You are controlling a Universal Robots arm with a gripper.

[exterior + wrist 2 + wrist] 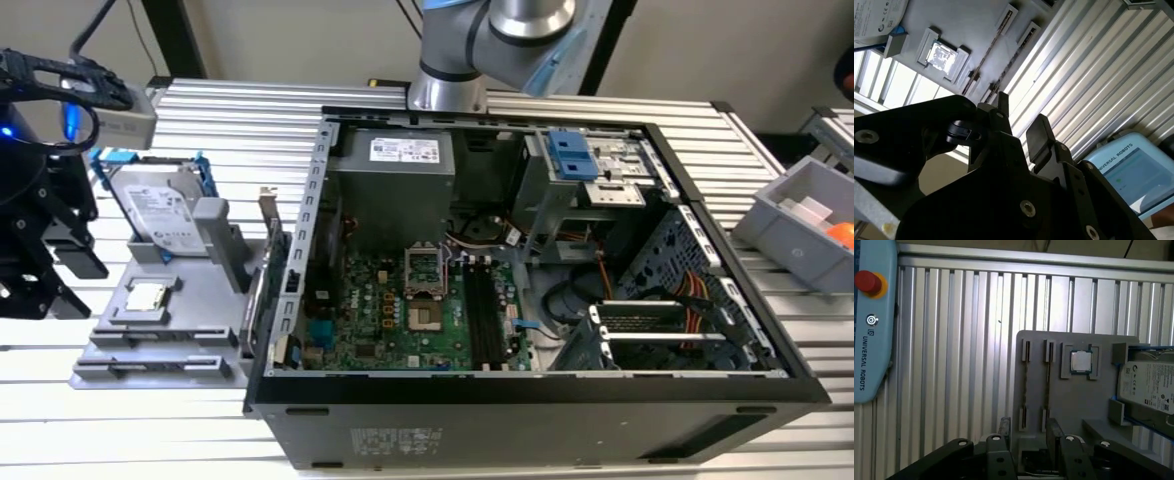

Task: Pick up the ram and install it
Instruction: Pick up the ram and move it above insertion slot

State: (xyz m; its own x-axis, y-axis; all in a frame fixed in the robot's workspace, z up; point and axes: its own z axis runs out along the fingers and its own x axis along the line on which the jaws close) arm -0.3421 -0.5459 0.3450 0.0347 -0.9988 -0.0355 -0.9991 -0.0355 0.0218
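The black 2-fingered end effector (1029, 427) hangs with its fingers (1004, 427) spread wide apart and nothing between them; the second wrist view shows the same open gap (1021, 120). Past the fingertips lies a flat grey plastic holder (1039, 347).

The ram (1025, 385), a long, thin, dark circuit-board stick seen edge-on, stands in a narrow slot of that holder, apart from the fingers. A second thin dark strip (1046, 385) stands in the slot just beside it, parallel to it. Next along the holder, a small square silver CPU chip (1081, 361) rests in its own pocket. Beyond that lies a silver hard drive with blue brackets (1149, 385).

The holder rests on a ribbed aluminium surface (954, 365). A pale blue control pendant (871, 350) with a round red button (868, 282) lies at the edge of the surface, well apart from the holder.

In the exterior view, the holder (200, 290) lies at the exterior view's left of a black open-sided computer case (534, 385). Inside the case lies a green motherboard (387, 310) with long black slots (487, 315). The grey and blue arm (507, 30) rises behind the case.
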